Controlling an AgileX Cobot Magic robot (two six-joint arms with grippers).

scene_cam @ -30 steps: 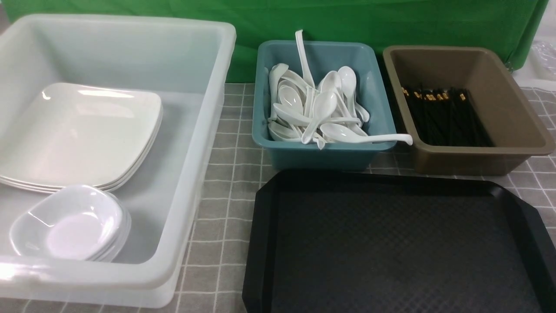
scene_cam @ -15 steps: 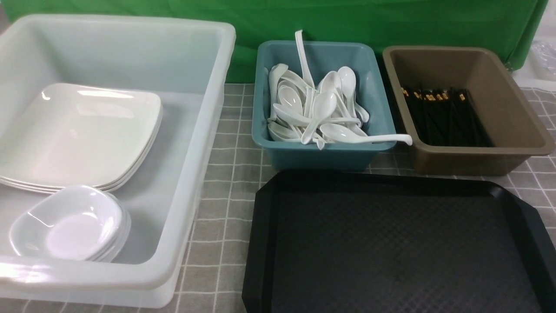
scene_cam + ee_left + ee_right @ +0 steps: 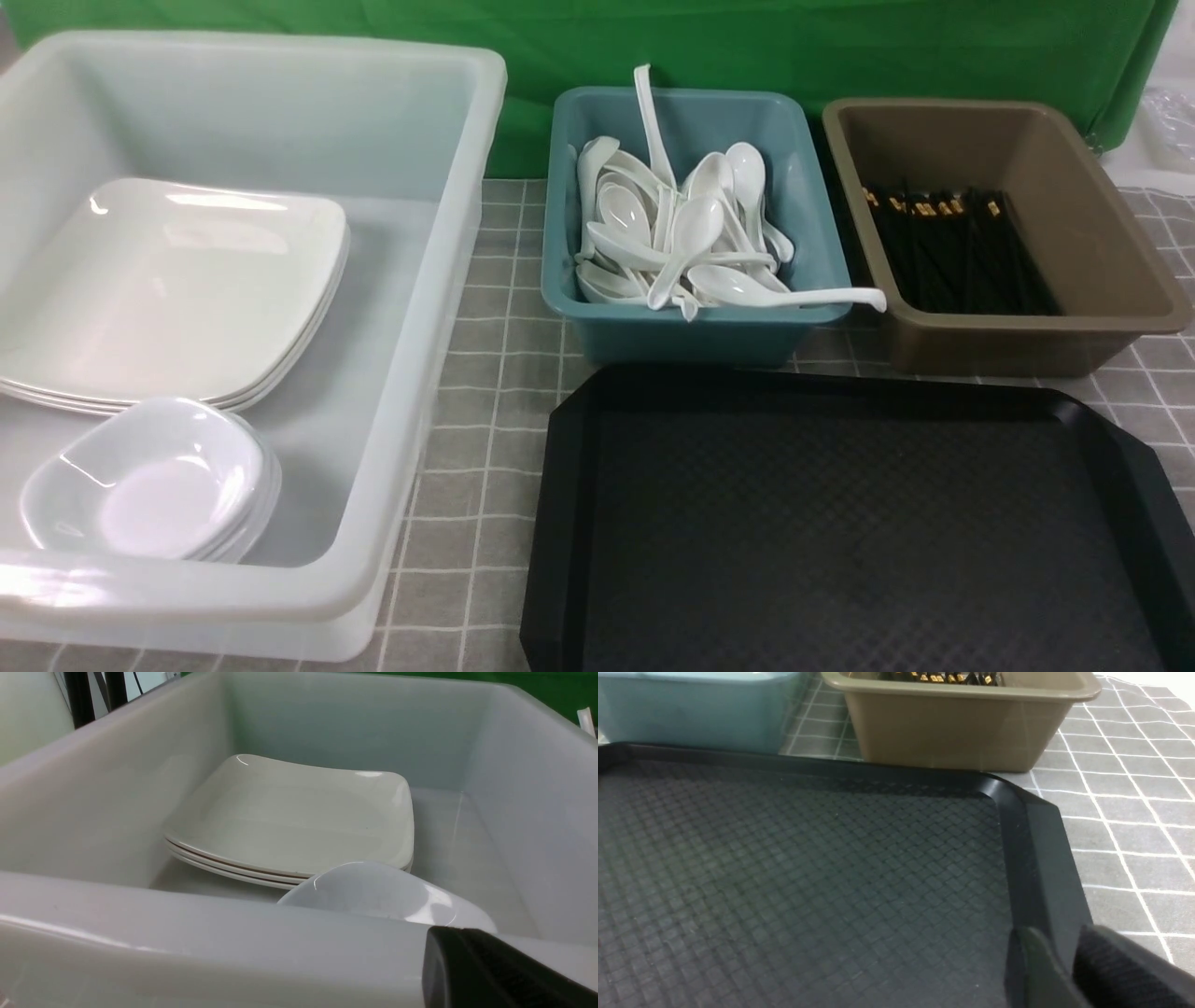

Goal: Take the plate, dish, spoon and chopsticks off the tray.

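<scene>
A: What takes up the most room?

B: The translucent white bin [image 3: 280,373] on the left. Inside it a stack of 3 square plates, the top plate [image 3: 168,289] toward the far side, and a small stack of dishes, the top dish [image 3: 149,481] in the near corner, its edge overlapping the plates' near rim.

A: Next?

B: The tray [image 3: 840,523], black, at near right on the grey checked cloth [image 3: 485,392]. Its diamond-textured surface carries nothing in any view.

A: And behind it?

B: 2 tubs side by side. The brown tub [image 3: 1102,243] on the right holds the chopsticks [image 3: 952,252], a black bundle with gold bands at the far ends. The teal tub [image 3: 803,196] holds a heap of white spoons; one spoon [image 3: 784,294] lies across the near rim with its handle poking out toward the brown tub.

A: The grippers?

B: Neither shows from the front. The left gripper [image 3: 490,970] is a dark corner in its wrist view, outside the bin's near wall; it is closed and nothing shows in it. The right gripper [image 3: 1064,966] hangs over the tray's right rim. 2 fingers show with a narrow gap, nothing between them, though I cannot tell how far they are parted.
</scene>
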